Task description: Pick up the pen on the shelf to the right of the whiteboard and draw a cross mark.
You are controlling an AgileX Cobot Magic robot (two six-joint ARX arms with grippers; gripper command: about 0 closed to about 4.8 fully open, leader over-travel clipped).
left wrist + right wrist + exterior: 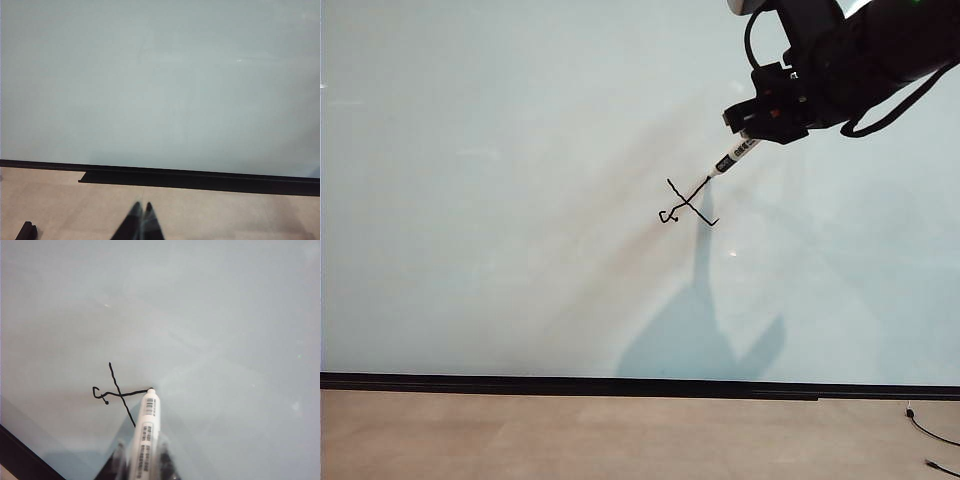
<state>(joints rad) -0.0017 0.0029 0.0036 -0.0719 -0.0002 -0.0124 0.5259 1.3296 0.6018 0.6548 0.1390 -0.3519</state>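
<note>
The whiteboard fills most of the exterior view. A thin black cross mark with a hooked squiggle at its lower left end is drawn on it. My right gripper reaches in from the upper right, shut on the white pen. The pen's black tip rests at the upper right end of one stroke. In the right wrist view the pen sticks out between the fingers of the right gripper toward the cross mark. My left gripper is shut and empty, low in front of the whiteboard.
A black strip runs along the board's bottom edge, with a tan table top below it. A black ledge shows in the left wrist view. A thin cable lies at the lower right. A small black object sits near the left gripper.
</note>
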